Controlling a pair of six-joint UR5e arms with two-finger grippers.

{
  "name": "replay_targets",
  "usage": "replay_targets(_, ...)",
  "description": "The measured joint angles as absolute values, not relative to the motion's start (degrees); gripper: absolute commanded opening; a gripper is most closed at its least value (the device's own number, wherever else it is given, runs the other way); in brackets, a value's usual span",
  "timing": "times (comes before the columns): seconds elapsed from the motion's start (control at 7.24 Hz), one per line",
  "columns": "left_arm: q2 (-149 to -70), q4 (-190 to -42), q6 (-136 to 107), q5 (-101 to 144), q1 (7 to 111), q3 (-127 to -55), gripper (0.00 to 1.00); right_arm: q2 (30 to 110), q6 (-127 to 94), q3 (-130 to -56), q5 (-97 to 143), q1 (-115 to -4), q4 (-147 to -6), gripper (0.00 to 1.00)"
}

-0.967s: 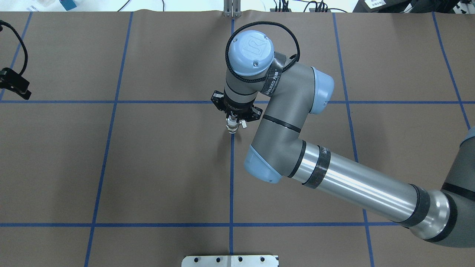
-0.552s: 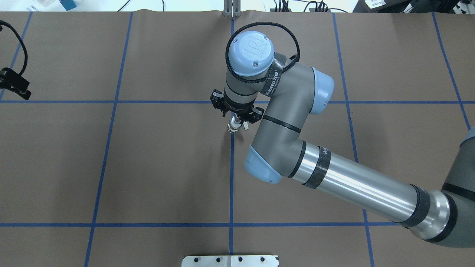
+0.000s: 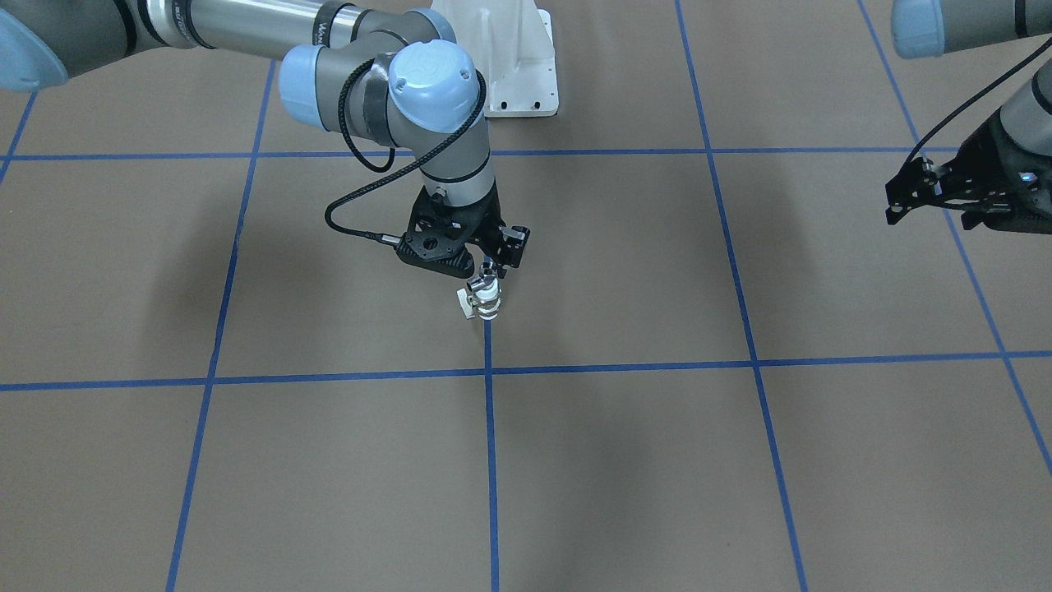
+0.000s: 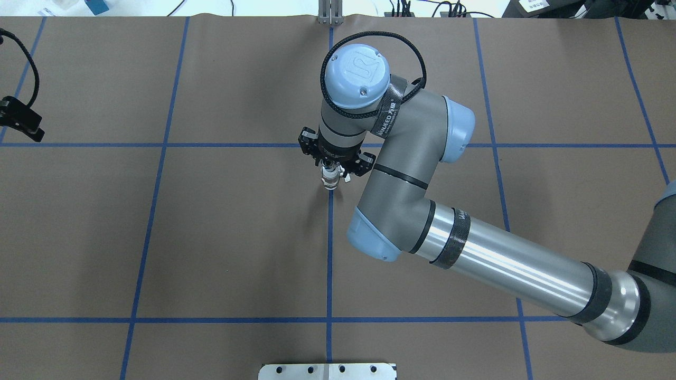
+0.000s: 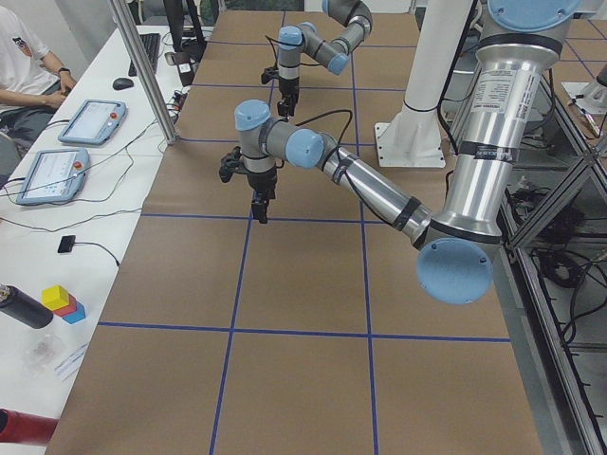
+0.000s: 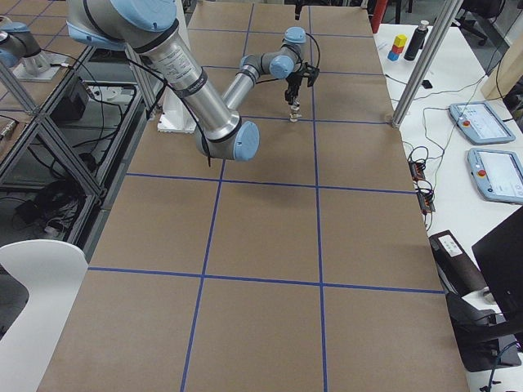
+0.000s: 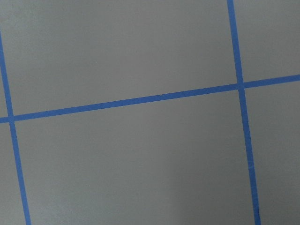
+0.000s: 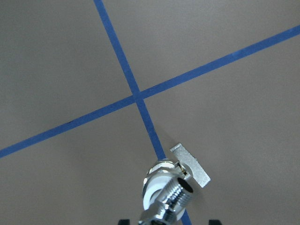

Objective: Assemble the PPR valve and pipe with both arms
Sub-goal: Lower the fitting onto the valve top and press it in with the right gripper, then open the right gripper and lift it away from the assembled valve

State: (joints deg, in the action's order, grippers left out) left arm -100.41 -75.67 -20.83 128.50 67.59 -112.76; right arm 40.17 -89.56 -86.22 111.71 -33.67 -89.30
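Chrome pipe sits released from the jaws of my right gripper, PPR valve below them, seemingly after upright set-down.

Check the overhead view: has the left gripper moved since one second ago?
No. The left gripper stays at the view's left edge, its lower end just above the horizontal blue tape line, as before.
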Motion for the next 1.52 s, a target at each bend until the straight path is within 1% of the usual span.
replay_targets(0.55,-100.5,-75.7,-21.3,128.5,67.6,-112.8,1.00,40.1,-89.7,-87.5,111.9,-34.4,-89.4,0.66)
replay_targets(0.69,-100.5,-75.7,-21.4,128.5,67.6,-112.8,1.00,40.3,-89.9,-88.8,112.5,-35.5,-89.4,0.81)
replay_targets(0.83,-100.5,-75.7,-21.4,128.5,67.6,-112.9,1.00,41.4,-89.9,-90.9,114.0,-37.2,-89.7,0.82)
replay_targets(0.97,-100.4,-75.6,-21.2,128.5,67.6,-113.2,1.00,44.5,-89.7,-94.4,115.4,-39.0,-90.3,0.83)
replay_targets(1.24,-99.9,-75.6,-20.3,128.2,68.2,-114.2,1.00,55.3,-84.1,-104.1,116.6,-42.9,-91.0,0.99)
replay_targets(1.52,-98.0,-75.6,-14.9,128.1,71.1,-114.7,1.00,66.0,-73.0,-109.4,116.8,-48.0,-90.9,1.00)
